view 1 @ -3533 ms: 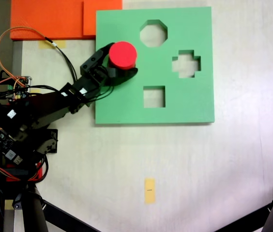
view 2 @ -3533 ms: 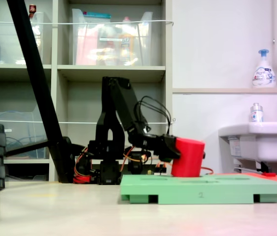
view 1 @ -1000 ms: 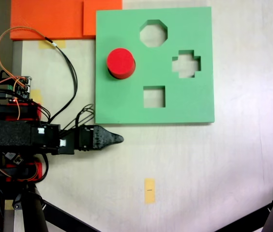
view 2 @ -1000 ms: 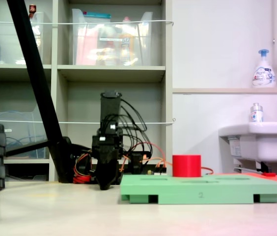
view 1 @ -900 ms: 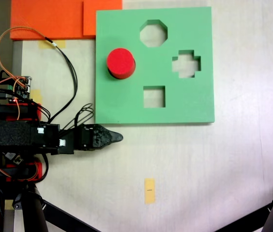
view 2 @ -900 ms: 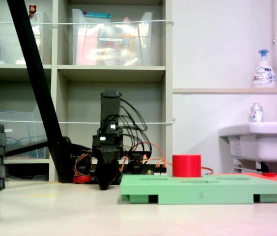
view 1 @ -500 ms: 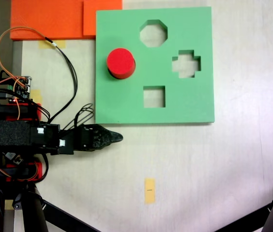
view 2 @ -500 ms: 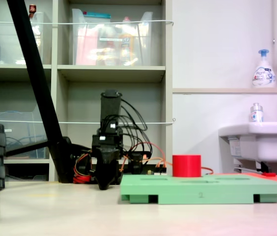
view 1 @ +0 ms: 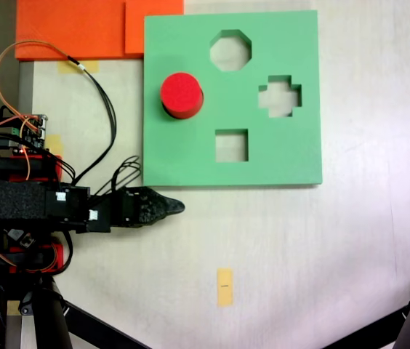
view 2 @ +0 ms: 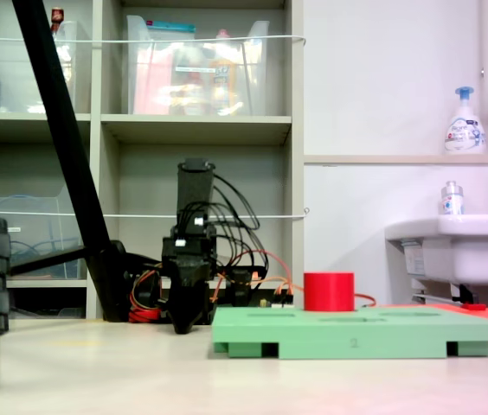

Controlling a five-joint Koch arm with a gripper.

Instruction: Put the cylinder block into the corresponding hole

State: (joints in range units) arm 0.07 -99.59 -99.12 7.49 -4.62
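Observation:
The red cylinder block [view 1: 182, 94] stands upright in the left part of the green foam board [view 1: 190, 156]. In the low side view the cylinder block [view 2: 329, 292] rises a short way above the board [view 2: 356, 333]. The corresponding hole lies hidden under it. My gripper [view 1: 179, 207] is off the board, just below its lower left corner, pointing right, low over the table. Its jaws meet in one tip with nothing between them. From the side the gripper [view 2: 183, 327] points down at the table, left of the board.
The board also has an octagonal cut-out [view 1: 230, 49], a cross-shaped one [view 1: 280, 96] and a square one [view 1: 232, 145]. Orange foam boards [view 1: 74, 29] lie at the upper left. The arm's base and wires [view 1: 16, 145] fill the left edge. Yellow tape [view 1: 224, 286] marks the table.
Since 3.5 s ago my gripper let go of the cylinder block and drew back off the board to its lower left. The block sank upright into the board. Nothing moved in the last second.

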